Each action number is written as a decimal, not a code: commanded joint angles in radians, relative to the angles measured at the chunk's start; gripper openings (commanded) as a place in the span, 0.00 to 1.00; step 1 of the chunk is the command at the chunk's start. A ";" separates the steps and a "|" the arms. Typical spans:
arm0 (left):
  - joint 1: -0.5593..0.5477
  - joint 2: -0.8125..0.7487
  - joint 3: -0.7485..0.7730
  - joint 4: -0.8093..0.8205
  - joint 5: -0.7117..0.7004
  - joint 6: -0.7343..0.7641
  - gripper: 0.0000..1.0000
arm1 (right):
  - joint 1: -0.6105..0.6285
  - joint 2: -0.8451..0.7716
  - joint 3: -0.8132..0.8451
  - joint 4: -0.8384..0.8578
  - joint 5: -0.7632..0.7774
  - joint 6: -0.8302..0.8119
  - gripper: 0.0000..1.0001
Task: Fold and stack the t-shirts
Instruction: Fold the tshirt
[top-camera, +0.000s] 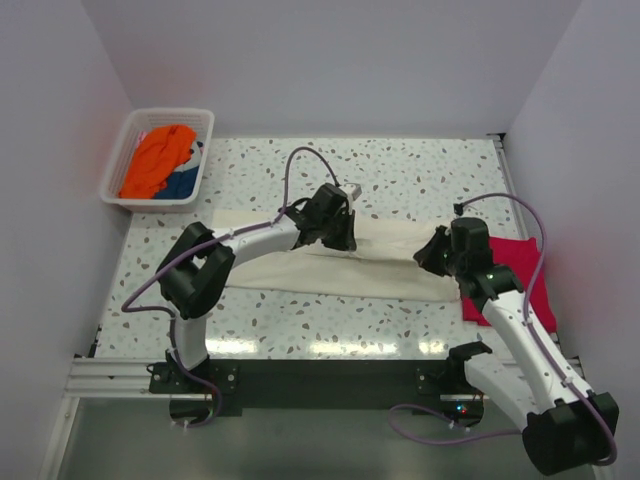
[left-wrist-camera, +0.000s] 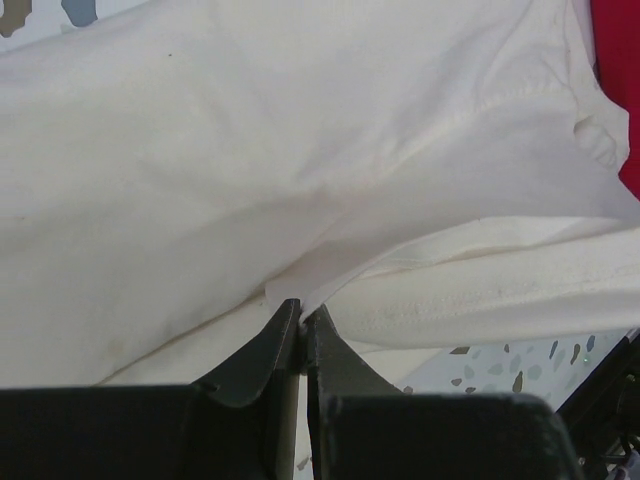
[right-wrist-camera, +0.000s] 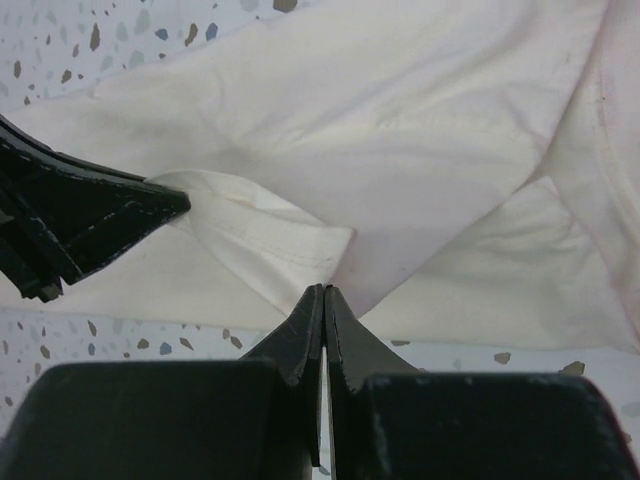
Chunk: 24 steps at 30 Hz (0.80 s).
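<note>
A cream t-shirt (top-camera: 330, 265) lies in a long band across the middle of the speckled table. My left gripper (top-camera: 338, 238) is shut on a fold of it near its middle; the wrist view shows cloth pinched between the tips (left-wrist-camera: 302, 312). My right gripper (top-camera: 432, 255) is shut on the shirt's right end, its tips (right-wrist-camera: 324, 292) closed on a cloth corner. The left gripper's fingers (right-wrist-camera: 90, 215) show at the left of the right wrist view. A folded red t-shirt (top-camera: 525, 275) lies at the right, partly under my right arm; it also shows in the left wrist view (left-wrist-camera: 618, 80).
A white basket (top-camera: 125, 150) at the back left holds an orange shirt (top-camera: 160, 158) and a blue one (top-camera: 180, 185). White walls enclose the table on three sides. The arm bases stand on a black rail (top-camera: 320, 380) at the near edge.
</note>
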 joint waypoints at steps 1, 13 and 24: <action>0.014 -0.025 0.044 -0.030 -0.020 0.029 0.00 | -0.002 0.038 0.091 -0.020 0.015 -0.017 0.00; 0.019 0.036 0.044 -0.071 -0.014 0.034 0.01 | -0.002 -0.037 -0.177 0.045 -0.024 0.088 0.03; 0.029 -0.028 0.037 -0.111 -0.055 0.063 0.61 | -0.002 0.038 -0.073 0.041 0.060 0.089 0.51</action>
